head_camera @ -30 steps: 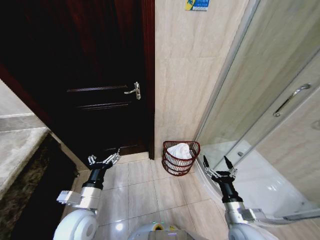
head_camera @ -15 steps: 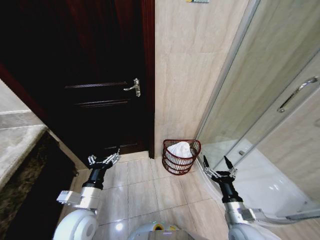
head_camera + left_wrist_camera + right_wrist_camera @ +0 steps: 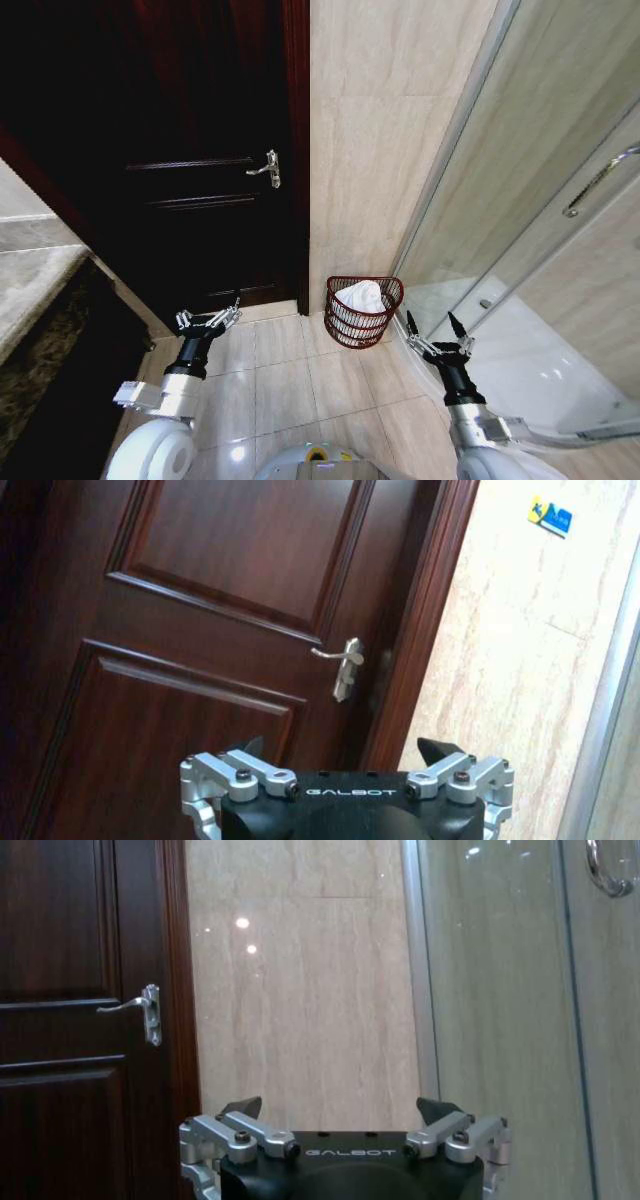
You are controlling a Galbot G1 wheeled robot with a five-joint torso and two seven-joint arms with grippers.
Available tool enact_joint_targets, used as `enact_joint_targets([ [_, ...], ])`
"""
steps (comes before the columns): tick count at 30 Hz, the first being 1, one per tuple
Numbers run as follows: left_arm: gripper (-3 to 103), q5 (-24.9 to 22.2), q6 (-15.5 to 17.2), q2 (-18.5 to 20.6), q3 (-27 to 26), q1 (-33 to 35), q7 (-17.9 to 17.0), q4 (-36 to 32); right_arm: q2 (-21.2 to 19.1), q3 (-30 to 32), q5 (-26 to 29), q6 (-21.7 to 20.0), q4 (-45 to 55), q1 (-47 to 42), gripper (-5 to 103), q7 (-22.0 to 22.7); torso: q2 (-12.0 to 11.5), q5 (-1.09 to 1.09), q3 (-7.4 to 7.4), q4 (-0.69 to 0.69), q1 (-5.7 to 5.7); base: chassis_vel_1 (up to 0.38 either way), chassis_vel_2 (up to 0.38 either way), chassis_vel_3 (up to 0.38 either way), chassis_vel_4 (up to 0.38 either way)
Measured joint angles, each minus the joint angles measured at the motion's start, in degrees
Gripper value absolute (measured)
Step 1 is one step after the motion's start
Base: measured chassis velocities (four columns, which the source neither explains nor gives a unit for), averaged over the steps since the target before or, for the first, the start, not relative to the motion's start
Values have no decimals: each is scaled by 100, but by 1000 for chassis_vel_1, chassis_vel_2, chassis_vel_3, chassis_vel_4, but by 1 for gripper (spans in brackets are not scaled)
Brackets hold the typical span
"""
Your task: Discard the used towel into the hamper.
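Note:
A white towel (image 3: 361,296) lies bunched inside the hamper (image 3: 345,325), a dark red wire basket on the floor against the tiled wall, beside the door frame. My left gripper (image 3: 208,319) hangs open low at the left, above the floor tiles, well left of the hamper. Just right of the hamper my right gripper (image 3: 437,327) stands open and holds nothing. In the left wrist view the left gripper (image 3: 348,748) points at the door; in the right wrist view the right gripper (image 3: 340,1106) faces the tiled wall. Both sets of jaws are spread wide.
A dark wooden door (image 3: 180,120) with a metal handle (image 3: 269,169) stands shut at the left. A glass shower enclosure (image 3: 530,200) with a curved white base (image 3: 520,360) fills the right. A dark stone counter edge (image 3: 40,340) runs along the far left. Beige floor tiles (image 3: 290,390) lie between my arms.
The whole head view has shifted slightly, so the camera moved; the blue wall sticker has left the top edge. Both arms, the hamper and the towel keep their places.

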Motion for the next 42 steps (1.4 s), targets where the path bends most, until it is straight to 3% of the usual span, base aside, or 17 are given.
enact_joint_targets([
  [42,100,0,0,0,0,0,0,0,0,0,0,0,0,0,100,0,-1085,0,-590,0,-495,0,0,0,0],
])
